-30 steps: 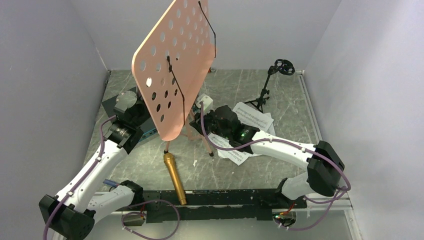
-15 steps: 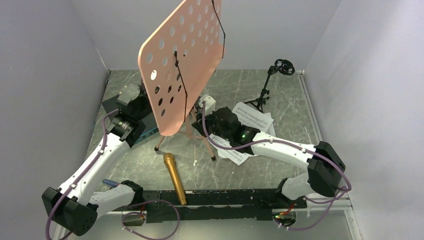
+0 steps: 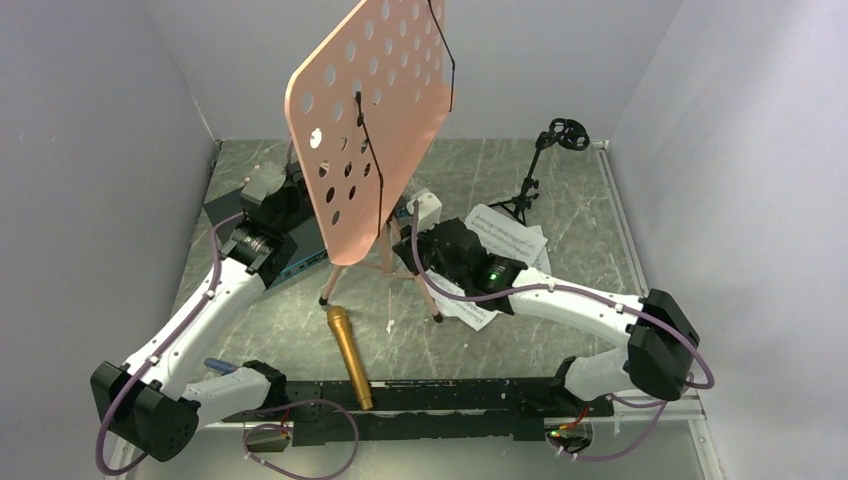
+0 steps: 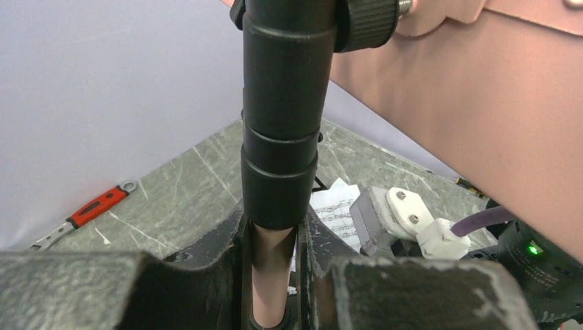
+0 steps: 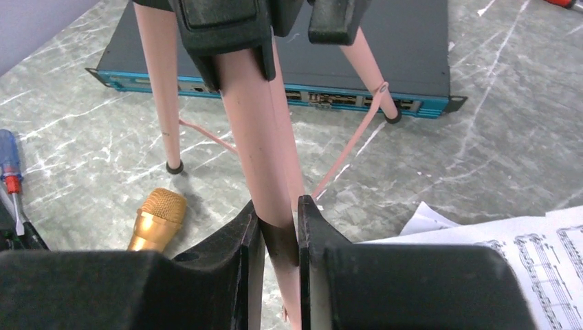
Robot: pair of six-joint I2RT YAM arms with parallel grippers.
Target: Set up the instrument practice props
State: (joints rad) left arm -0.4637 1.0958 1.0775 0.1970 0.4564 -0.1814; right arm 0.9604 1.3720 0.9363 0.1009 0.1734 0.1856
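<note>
The gold microphone [image 3: 348,352] is seen lying on the table [image 3: 280,330] at the lower centre of the top view. Just beyond it, the pink music stand [image 3: 395,100] is held at centre frame by both arms. The left gripper [image 4: 272,275] is clamped on its central pole under the black collar [image 4: 280,172], and the right gripper [image 5: 278,258] is closed around one pink leg. Sheet-music pages [image 3: 512,236] are spread right of centre. The black mic stand [image 3: 528,183] is set upright at the upper right.
</note>
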